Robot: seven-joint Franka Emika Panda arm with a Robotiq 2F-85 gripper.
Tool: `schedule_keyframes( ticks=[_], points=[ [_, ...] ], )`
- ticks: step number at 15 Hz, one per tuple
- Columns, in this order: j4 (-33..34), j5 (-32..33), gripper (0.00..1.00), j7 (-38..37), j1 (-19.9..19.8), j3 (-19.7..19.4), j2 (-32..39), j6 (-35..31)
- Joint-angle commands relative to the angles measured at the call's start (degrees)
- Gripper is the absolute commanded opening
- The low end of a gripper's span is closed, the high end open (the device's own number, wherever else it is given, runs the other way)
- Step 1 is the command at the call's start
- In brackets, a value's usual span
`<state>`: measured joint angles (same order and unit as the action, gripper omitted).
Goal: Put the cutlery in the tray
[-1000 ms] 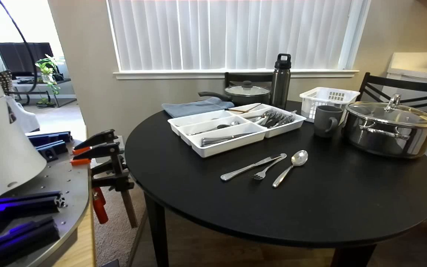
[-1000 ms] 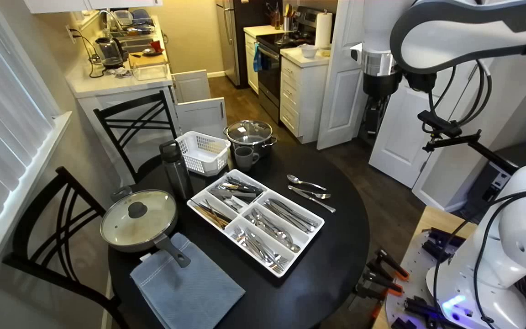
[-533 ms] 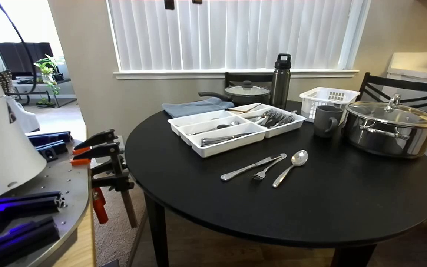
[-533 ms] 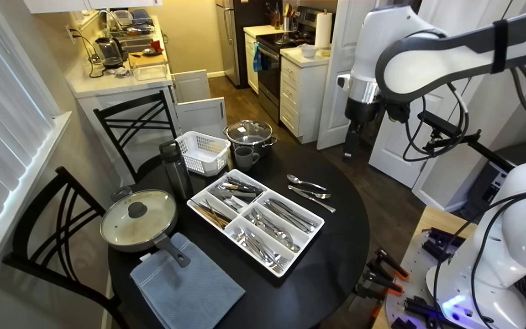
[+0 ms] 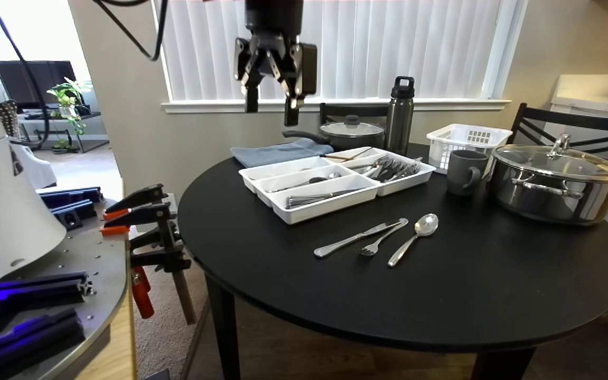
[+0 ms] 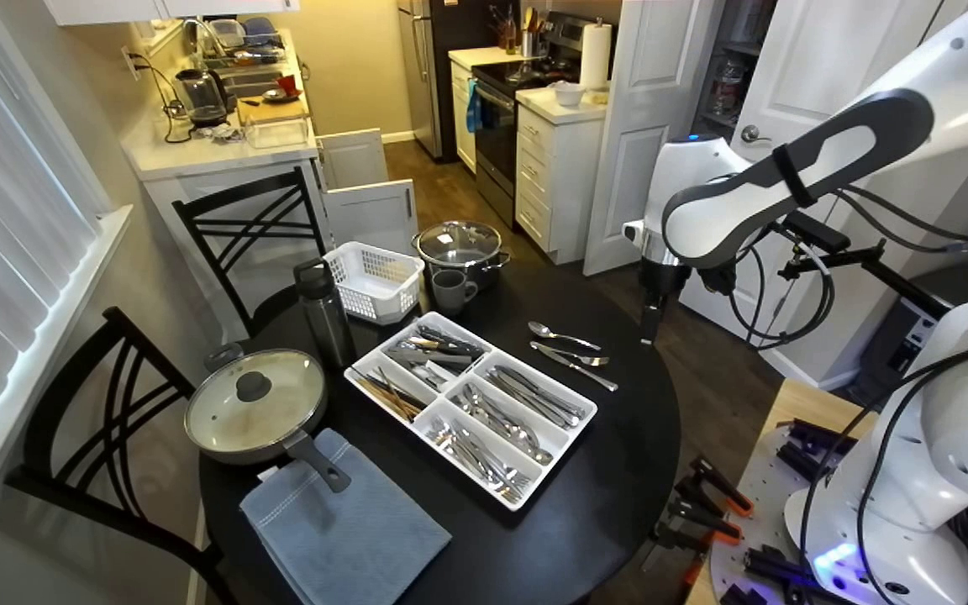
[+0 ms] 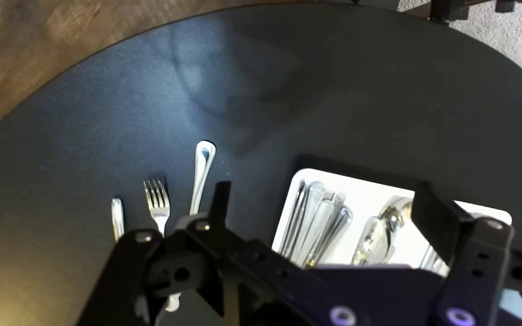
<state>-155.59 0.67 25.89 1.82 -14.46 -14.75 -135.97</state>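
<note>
A silver knife (image 5: 354, 240), fork (image 5: 383, 237) and spoon (image 5: 426, 226) lie side by side on the black round table in both exterior views. The white tray (image 5: 330, 207) lies beside them with silver cutlery sorted in its compartments; it also shows in the wrist view (image 7: 356, 179). My gripper (image 5: 271, 107) is open and empty, high above the table. In an exterior view the gripper (image 6: 649, 332) is near the table's edge. In the wrist view the knife (image 7: 203, 167) is just left of one finger; the fork (image 7: 157, 203) and spoon handle (image 7: 117, 217) are partly hidden by the gripper.
A grey mug (image 5: 462, 171), steel pot (image 5: 547, 190), white slatted basket (image 5: 467, 136) and tall bottle (image 5: 400, 119) stand behind the cutlery and tray. A lidded pan (image 6: 257, 403) and blue cloth (image 6: 349, 512) lie on the tray's other side.
The arm has swung and lowered, bringing the open gripper down into view over the table. The cutlery and tray have not moved.
</note>
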Motion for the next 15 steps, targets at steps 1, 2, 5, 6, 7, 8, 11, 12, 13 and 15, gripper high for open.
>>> schedule_keyframes(
  ticks=[1,2,5,6,7,8,11,12,13,15],
  points=[
    [1.24,-2.95,1.0,3.51,-1.38,0.65,10.58,-7.0],
    [1.93,-3.47,1.0,3.98,-1.71,1.04,13.05,-7.95],
    [1.47,-2.56,1.0,0.99,-3.48,3.08,12.54,-6.01],
    [2.44,-3.11,1.0,0.89,-3.77,3.49,14.58,-5.7],
    [3.33,-3.32,1.0,0.79,-3.95,3.78,16.14,-5.61],
    [4.0,-3.38,1.0,0.72,-4.06,3.98,17.15,-5.52],
    [4.67,-3.36,1.0,0.69,-4.16,4.13,17.75,-5.31],
    [4.7,-3.36,1.0,0.69,-4.2,4.14,17.75,-5.27],
    [4.8,-2.67,1.0,-2.84,-4.1,4.55,19.7,-9.32],
    [5.41,-2.82,1.0,-5.93,-4.87,5.42,23.07,-15.41]
  ],
)
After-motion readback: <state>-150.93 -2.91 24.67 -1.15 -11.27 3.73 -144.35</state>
